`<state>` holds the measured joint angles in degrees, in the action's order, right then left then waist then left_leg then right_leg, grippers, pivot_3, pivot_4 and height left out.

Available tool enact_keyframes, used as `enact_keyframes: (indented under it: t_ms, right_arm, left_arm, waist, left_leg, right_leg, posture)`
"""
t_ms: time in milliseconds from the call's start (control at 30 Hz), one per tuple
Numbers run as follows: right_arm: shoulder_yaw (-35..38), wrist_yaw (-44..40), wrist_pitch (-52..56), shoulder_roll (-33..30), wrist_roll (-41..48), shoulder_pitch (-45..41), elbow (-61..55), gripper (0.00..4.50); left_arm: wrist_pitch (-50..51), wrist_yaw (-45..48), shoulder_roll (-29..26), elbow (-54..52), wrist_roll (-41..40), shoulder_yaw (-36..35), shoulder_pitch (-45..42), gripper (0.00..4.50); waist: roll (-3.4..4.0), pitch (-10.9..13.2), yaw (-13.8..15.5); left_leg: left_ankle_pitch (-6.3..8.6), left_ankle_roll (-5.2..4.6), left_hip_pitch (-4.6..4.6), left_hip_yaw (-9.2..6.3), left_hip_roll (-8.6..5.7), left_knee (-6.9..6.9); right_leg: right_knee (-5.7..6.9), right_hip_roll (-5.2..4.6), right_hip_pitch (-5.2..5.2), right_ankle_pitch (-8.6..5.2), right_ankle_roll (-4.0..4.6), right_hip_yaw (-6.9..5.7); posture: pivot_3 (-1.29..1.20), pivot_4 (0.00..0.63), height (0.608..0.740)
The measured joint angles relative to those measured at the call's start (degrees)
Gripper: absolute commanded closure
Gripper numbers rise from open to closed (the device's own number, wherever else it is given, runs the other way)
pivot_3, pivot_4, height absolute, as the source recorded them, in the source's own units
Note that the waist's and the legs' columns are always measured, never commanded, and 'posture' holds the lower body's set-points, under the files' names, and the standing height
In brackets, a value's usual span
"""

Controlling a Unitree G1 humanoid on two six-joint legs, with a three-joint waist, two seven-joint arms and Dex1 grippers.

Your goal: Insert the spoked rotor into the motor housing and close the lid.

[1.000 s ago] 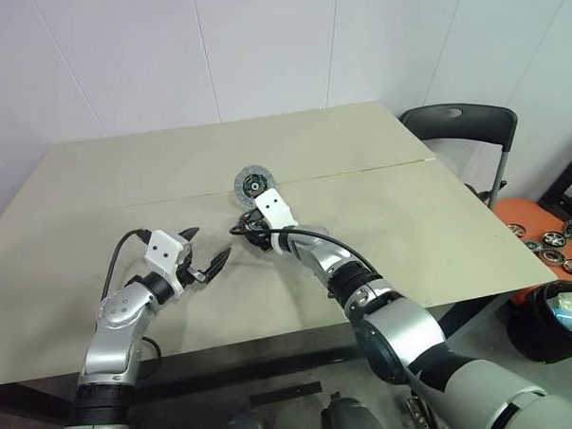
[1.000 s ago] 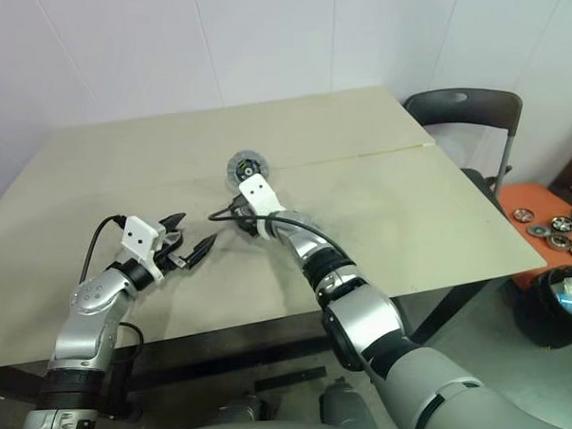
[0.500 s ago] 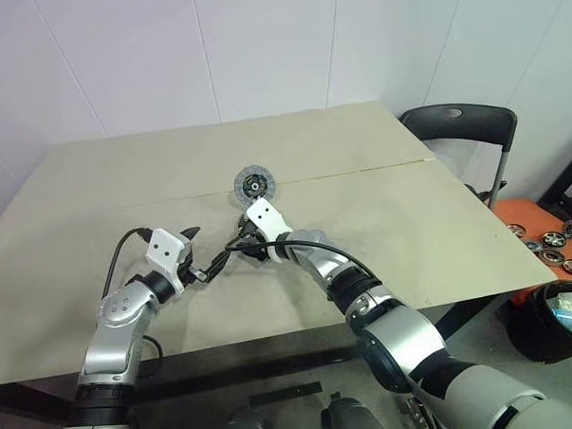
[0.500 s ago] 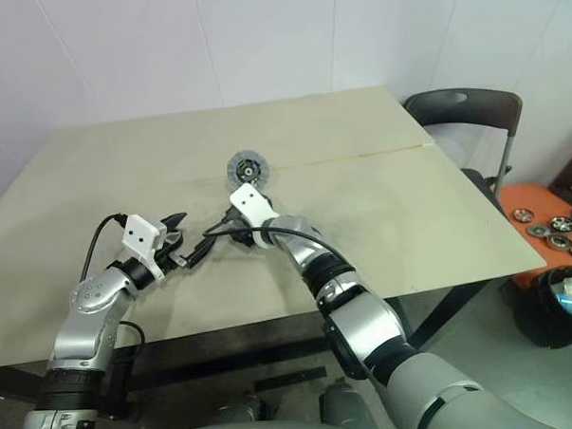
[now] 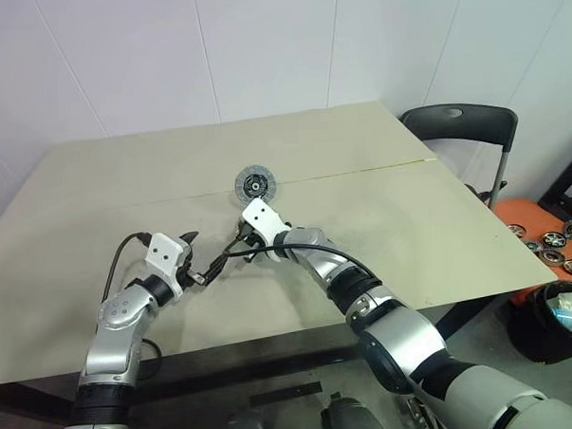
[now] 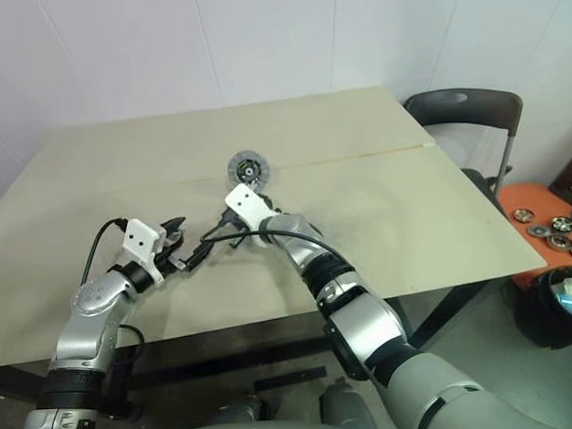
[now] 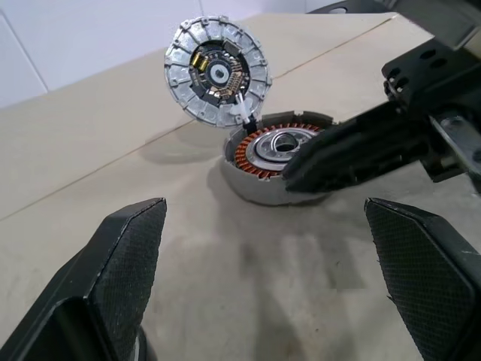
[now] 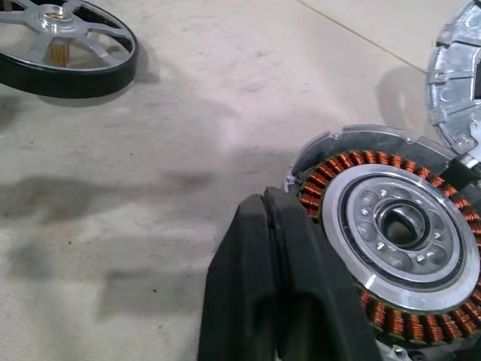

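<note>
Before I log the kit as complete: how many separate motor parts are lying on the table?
3. The motor housing sits at the right gripper's tips, the lid lies just beyond it, and the spoked rotor lies apart from both. The arms may hide others.

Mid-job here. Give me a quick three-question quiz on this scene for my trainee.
1. True or false: the shiny silver spoked rotor already sits inside the round dark motor housing with copper windings.
2. Which claw is shut? A: left claw. B: right claw.
3. Where is the flat ribbed silvery lid with the black centre?

Key: 1 false, it lies on the table apart from the housing. 2 B. 3 Off the housing, just beside it.
</note>
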<state>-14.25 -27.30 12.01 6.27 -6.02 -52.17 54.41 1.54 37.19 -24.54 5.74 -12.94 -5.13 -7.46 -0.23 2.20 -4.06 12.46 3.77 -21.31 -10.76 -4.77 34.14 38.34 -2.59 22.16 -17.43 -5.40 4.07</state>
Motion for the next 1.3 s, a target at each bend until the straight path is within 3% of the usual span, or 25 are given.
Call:
enact_keyframes:
  t_ms: [400, 500, 767, 1133, 1233, 1300]
  right_arm:
    - [0.2, 0.6, 0.1, -0.2, -0.1, 0.0, 0.0, 4.46]
    - [0.2, 1.3, 0.1, -0.4, -0.6, 0.0, 0.0, 3.87]
    - [-1.0, 1.5, 0.1, -1.4, -2.9, 0.0, 0.0, 1.18]
    - [-1.2, 0.7, 0.2, -2.1, -4.4, 0.0, 0.0, 1.18]
    - [-1.3, 0.1, 0.1, -2.1, -4.5, 0.0, 0.0, 1.73]
    - [-1.3, -0.1, 0.1, -2.1, -4.5, 0.0, 0.0, 2.38]
  left_arm:
    - [2.1, -0.8, -0.2, -3.3, 0.0, 0.0, 0.0, 0.0]
    - [3.2, -1.1, -0.3, -4.3, 0.0, 0.0, 0.0, 0.0]
    - [2.5, -0.8, -0.4, -2.3, 0.0, 0.0, -0.5, 0.0]
    - [-3.4, 2.8, -4.4, 3.0, -1.6, -5.1, 0.0, 0.0]
    - [-4.3, 3.8, -4.8, 3.8, -1.9, -5.9, 0.2, 0.0]
    - [-4.8, 3.9, -4.8, 4.3, -2.0, -6.0, 0.3, 0.0]
  waist:
    - [0.0, 0.0, 0.0]
    - [0.0, 0.0, 0.0]
    - [0.0, 0.0, 0.0]
    - [0.0, 0.0, 0.0]
    - [0.0, 0.0, 0.0]
    - [0.0, 0.0, 0.0]
  left_leg:
    - [0.0, 0.0, 0.0, 0.0, 0.0, 0.0]
    - [0.0, 0.0, 0.0, 0.0, 0.0, 0.0]
    - [0.0, 0.0, 0.0, 0.0, 0.0, 0.0]
    - [0.0, 0.01, 0.0, 0.0, 0.0, 0.0]
    - [0.0, 0.01, 0.0, 0.0, 0.0, 0.0]
    - [0.0, 0.01, 0.02, 0.0, 0.0, 0.0]
  right_leg:
    - [0.0, 0.0, -0.01, 0.0, 0.0, 0.0]
    - [0.01, 0.0, -0.01, 0.0, 0.0, 0.0]
    - [0.01, 0.0, 0.0, 0.0, 0.0, 0.0]
    - [0.01, -0.01, 0.03, 0.0, 0.0, 0.0]
    - [0.01, 0.0, 0.03, 0.0, 0.0, 0.0]
    - [0.01, 0.0, 0.03, 0.0, 0.0, 0.0]
  posture:
    - [0.0, 0.0, 0.74]
    - [0.0, 0.0, 0.74]
    - [0.0, 0.0, 0.74]
    - [0.0, 0.0, 0.74]
    - [0.0, 0.0, 0.74]
    - [0.0, 0.0, 0.74]
